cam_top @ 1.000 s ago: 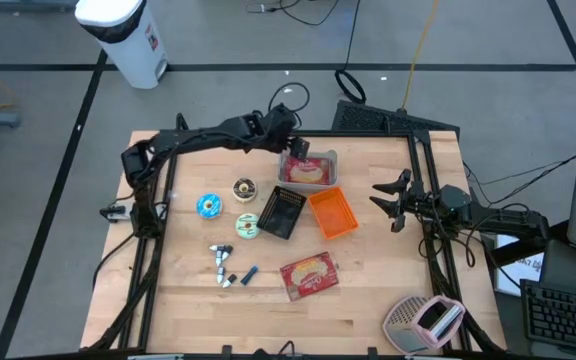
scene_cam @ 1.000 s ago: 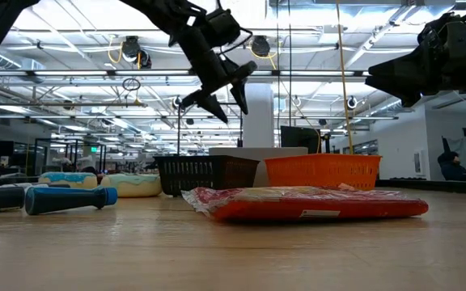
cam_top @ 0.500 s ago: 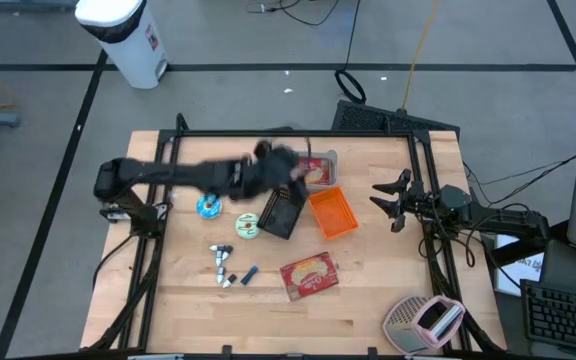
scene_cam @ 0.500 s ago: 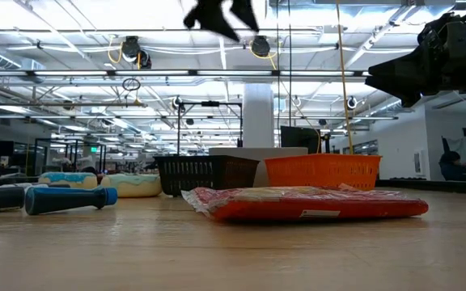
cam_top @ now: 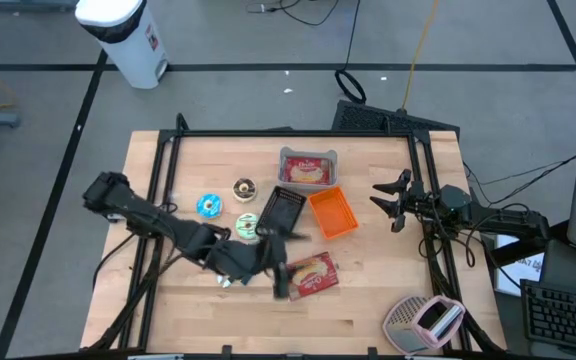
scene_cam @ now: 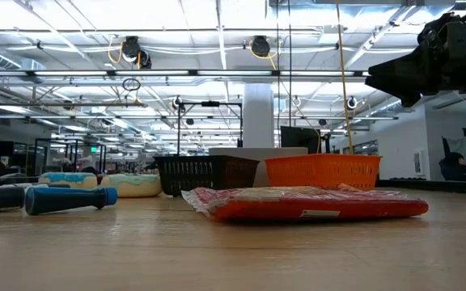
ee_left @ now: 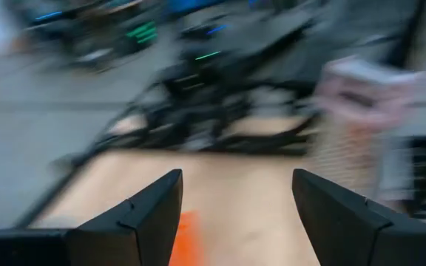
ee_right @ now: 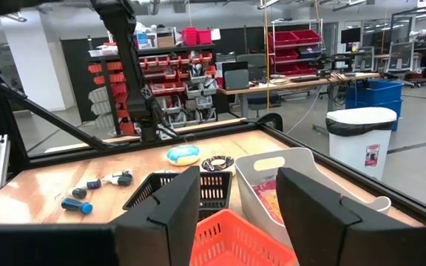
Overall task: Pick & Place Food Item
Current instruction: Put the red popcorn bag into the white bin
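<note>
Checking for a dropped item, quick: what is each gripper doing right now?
Left gripper: open, holding nothing, above the red food packet.
Right gripper: open, empty.

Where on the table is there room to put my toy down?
The near edge of the table is bare, from the red packet down to the front. The back left corner, behind the donut, is bare too. The middle is crowded: black basket, orange basket, white tray, and the left pincer.
</note>
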{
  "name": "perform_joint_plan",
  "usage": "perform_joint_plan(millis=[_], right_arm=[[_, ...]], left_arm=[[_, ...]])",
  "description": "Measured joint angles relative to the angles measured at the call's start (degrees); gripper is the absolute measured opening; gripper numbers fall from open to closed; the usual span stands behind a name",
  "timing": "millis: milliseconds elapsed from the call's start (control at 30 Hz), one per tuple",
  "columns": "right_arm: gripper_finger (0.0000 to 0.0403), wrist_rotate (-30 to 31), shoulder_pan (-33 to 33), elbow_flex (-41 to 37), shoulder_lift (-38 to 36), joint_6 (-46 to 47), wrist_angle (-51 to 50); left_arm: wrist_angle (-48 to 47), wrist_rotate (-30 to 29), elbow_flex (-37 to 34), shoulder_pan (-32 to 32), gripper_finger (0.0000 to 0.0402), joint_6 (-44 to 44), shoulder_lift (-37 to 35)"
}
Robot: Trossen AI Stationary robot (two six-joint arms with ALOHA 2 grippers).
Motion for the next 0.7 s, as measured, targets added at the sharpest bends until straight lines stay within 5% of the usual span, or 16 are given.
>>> perform_joint_plan(millis=[133,233,500,700], right_arm=[[0.0167,0.0,0.0,0.0,0.0,0.0,0.0],[0.0167,0.0,0.0,0.0,0.0,0.0,0.0],[0.0167,0.0,0.0,0.0,0.0,0.0,0.0],[0.0167,0.0,0.0,0.0,0.0,0.0,0.0]], left_arm=[[19.7,10.6,-9.9,-0.4,0.0253,3.1,0.2],[24.4,7.4,-16.6,-0.6,0.0253,-1.6,-0.1],[1.9,-0.8,-20.5,-2.9,0.0253,-32.4,-0.3],[-7.7,-1.0,-20.3,-4.2,0.0253,-40.4,1.4]])
